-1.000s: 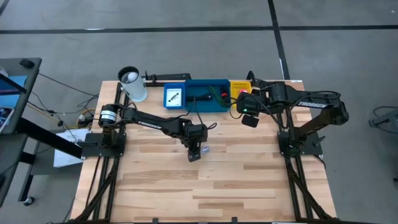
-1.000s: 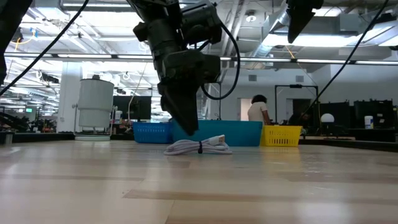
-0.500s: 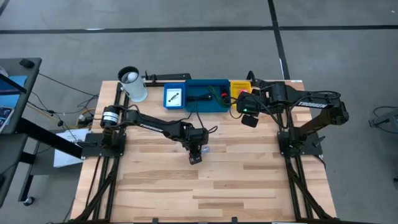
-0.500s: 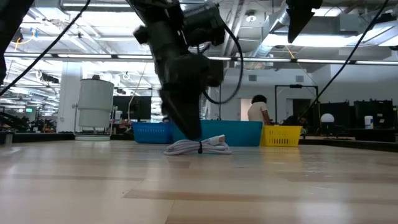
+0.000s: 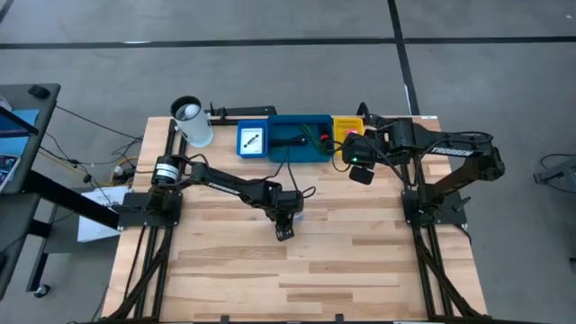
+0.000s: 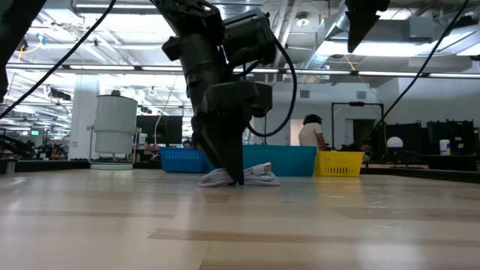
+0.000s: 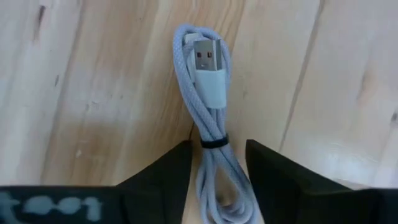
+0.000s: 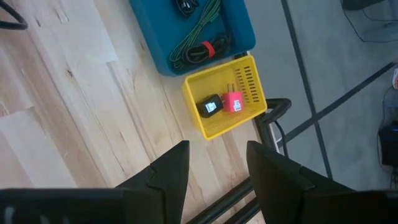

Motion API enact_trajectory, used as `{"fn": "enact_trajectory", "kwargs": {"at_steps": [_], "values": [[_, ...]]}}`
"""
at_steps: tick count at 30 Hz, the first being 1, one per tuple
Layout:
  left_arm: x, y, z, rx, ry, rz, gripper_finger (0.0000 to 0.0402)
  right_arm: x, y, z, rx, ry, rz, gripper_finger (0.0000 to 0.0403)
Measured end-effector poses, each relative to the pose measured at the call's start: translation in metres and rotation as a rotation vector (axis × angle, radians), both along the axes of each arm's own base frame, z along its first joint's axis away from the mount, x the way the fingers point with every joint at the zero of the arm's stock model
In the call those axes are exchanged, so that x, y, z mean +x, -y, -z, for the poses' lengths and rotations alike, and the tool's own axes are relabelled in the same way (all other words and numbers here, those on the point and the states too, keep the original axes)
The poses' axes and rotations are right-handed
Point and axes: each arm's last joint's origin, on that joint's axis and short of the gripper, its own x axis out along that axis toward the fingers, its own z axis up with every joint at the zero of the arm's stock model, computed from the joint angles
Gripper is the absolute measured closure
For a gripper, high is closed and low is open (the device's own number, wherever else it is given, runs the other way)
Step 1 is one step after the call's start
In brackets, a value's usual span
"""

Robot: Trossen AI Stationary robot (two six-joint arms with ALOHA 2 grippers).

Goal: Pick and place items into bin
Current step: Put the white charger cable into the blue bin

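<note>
Lying on the bare wooden table (image 5: 360, 261), well in front of the wide blue tray (image 5: 301, 137), is a coiled white USB cable (image 7: 208, 118), bound at its middle by a thin black tie and showing its metal plug at one end. The left gripper (image 7: 216, 163) is lowered over the cable's looped end, its two dark fingers (image 7: 168, 171) spread apart with the coil lying between them; the fingers stand on either side of the bundle and are not pressed onto it. In the low view the gripper's tip (image 6: 229, 169) reaches down to the tabletop at the cable (image 6: 255, 176).

Behind the cable, along the table's far edge, stands the row of trays. The wide blue tray holds a bundled green cable, a black cable with a red tie and another black cable (image 8: 186, 6). Touching one end of the wide blue tray, the small yellow tray (image 8: 245, 84) holds a small black piece (image 8: 209, 106) and a small red block (image 8: 233, 101) side by side. At the other end, the small blue tray (image 5: 255, 141) holds a white printed packet. Beside the small blue tray stands a white cylindrical cup (image 5: 193, 121).

The right gripper (image 8: 217, 162) hangs in the air just in front of the yellow tray, fingers parted, holding nothing.

Beyond the table, a person (image 6: 309, 133) shows in the room behind the trays.
</note>
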Motion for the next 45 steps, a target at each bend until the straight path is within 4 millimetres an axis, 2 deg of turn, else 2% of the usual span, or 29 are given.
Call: {"fn": "enact_trajectory", "kwargs": {"at_steps": [4,8,10,15,18,22,27,31,36,40,45], "values": [[0.006,-0.002,-0.008,0.078,-0.01,0.002,0.0301,0.0,0.0,0.0,0.0,0.0,0.0,0.0249],[0.015,-0.007,-0.026,0.187,0.005,0.001,0.0373,0.0,0.0,0.0,0.0,-0.001,0.0,0.0249],[0.017,-0.01,-0.037,0.23,-0.01,0.01,0.0386,0.0,0.0,0.0,-0.002,-0.001,0.0,0.0249],[0.024,-0.022,-0.068,0.387,-0.02,0.025,0.0366,0.0,0.0,0.0,-0.008,-0.005,0.0,0.0249],[0.027,-0.034,-0.086,0.494,-0.034,0.015,0.0369,-0.001,0.0,0.0,-0.008,-0.009,0.0,0.0249],[0.028,-0.057,-0.107,0.608,-0.045,-0.031,0.0386,-0.001,0.0,0.0,-0.008,-0.009,-0.001,0.0249],[0.026,-0.093,-0.127,0.726,-0.078,-0.091,0.0379,-0.001,0.0,0.0,-0.008,-0.01,0.0,0.0249],[0.019,-0.125,-0.13,0.745,-0.119,-0.103,0.0372,-0.001,0.0,0.0,-0.009,-0.009,0.001,0.0249],[0.01,-0.16,-0.129,0.665,-0.118,-0.135,0.0365,-0.001,0.0,0.0,-0.011,-0.009,0.002,0.0249],[0.007,-0.176,-0.129,0.608,-0.083,-0.139,0.0343,-0.001,0.0,0.0,-0.011,-0.009,0.002,0.0249],[0.003,-0.184,-0.128,0.581,-0.08,-0.165,0.0291,-0.001,0.0,0.0,-0.011,-0.008,0.002,0.0249]]}}
